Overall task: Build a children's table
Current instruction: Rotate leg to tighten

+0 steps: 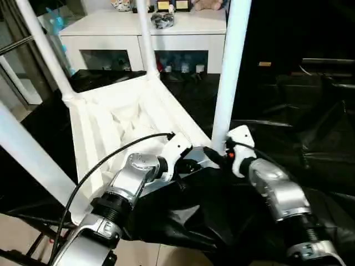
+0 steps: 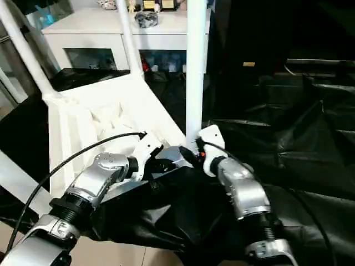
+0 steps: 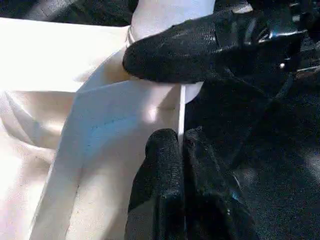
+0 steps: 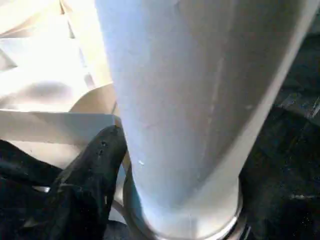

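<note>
Left gripper is pinched on the tabletop edge; right gripper partly open around the corner leg.

A white cabinet stands at the back of the scene, its flat top carrying a row of small objects too small to identify, among them a dark, crumpled-looking item near the front edge. Behind its glass doors, small coloured things sit on a shelf. Black sheeting covers the work surface, wrinkled and glossy, with folds running across it. Something light blue shows beside the cabinet. A patch of pale tiled floor appears at the near corner, crossed by a dark metal bar.
</note>
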